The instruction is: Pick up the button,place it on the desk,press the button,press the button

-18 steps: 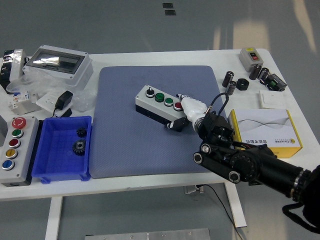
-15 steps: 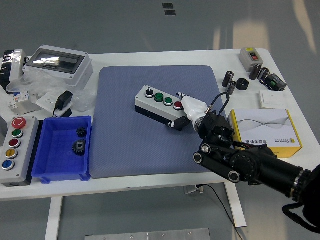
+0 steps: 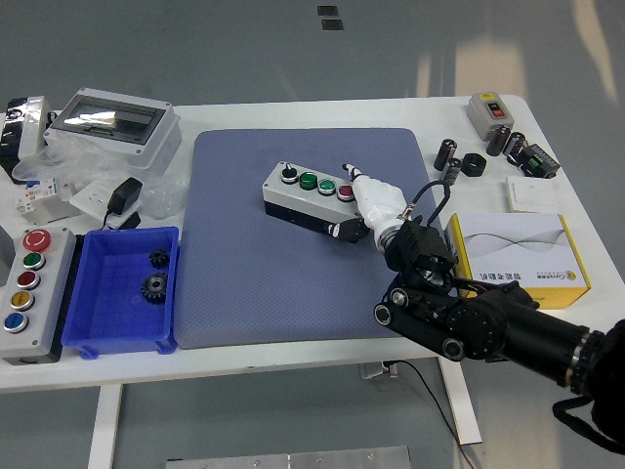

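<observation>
Button box (image 3: 311, 198) on the blue mat (image 3: 244, 283). We see the right hand (image 3: 376, 207) clamped on its right end.

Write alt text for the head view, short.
The robot's right hand grips the right end of a grey button box on a blue mat, on a white table cluttered with parts.

Bright, even overhead light — sharp focus, soft shadows, floor glare.
</observation>
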You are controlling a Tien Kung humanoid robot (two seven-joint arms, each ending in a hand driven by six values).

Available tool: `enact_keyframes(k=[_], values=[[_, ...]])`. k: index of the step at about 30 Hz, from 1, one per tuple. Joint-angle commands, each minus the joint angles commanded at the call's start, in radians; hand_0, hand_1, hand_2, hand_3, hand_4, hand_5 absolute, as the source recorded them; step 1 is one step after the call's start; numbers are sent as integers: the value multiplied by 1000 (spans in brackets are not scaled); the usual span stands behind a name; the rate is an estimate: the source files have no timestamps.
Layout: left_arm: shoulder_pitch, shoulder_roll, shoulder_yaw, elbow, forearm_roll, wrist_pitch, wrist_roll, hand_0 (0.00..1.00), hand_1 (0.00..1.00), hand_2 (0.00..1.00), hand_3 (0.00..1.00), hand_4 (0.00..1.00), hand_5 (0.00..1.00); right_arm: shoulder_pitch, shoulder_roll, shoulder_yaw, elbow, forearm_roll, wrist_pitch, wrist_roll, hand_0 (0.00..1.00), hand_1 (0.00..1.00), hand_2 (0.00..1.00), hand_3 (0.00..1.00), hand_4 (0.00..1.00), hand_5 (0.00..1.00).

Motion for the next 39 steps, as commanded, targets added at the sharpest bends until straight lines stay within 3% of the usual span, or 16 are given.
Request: enact_keyframes(k=[1,6,7,12,13,18,19,24,25,28,32,39], values=[[0,0,0,0,0,0,0,626,567,529,586,609,208,0,0,-1,0,-1,1,0,336,484,493,529,542,55],[1,-1,2,0,-2,0,-2,626,567,529,586,609,208,0,-4,-5,3,-7,1,1,336,484,493,529,542,55],[1,-1,2,0,-3,0,-2,626,567,529,586,610,207,0,-6,-5,5,-9,1,1,290,441,404,448,425,84],[2,-2,4,0,-5,0,-4,626,567,529,586,610,207,-1,-14,-4,12,-18,-4,7,290,441,404,448,425,84],[2,-3,5,0,-5,0,-5,626,568,529,586,611,208,-2,-17,-2,14,-20,-8,11,273,430,383,371,290,8],[4,-5,7,0,-8,0,-6,626,568,529,586,611,208,-8,-43,31,38,-19,-44,63,273,430,383,371,290,8],[5,-6,7,0,-9,1,-6,626,568,529,586,612,209,-10,-50,41,46,-19,-53,74,257,412,366,334,210,2],[8,-8,6,0,-8,2,-5,626,568,529,586,612,209,-16,-85,74,78,-9,-93,117,257,412,366,334,210,2],[7,-8,5,0,-7,2,-6,625,568,529,586,613,209,-17,-94,78,89,-2,-99,130,227,376,323,278,97,2],[7,-9,5,0,-8,3,-7,625,568,529,586,613,209,-24,-139,86,143,44,-97,196,227,376,323,278,97,2],[8,-11,4,0,-7,5,-5,625,569,530,587,612,207,-28,-214,78,227,116,-32,303,216,353,310,268,72,2],[11,-14,-1,0,-2,9,-3,625,570,530,587,613,210,-47,-363,5,380,118,61,447,209,334,307,273,64,2]])
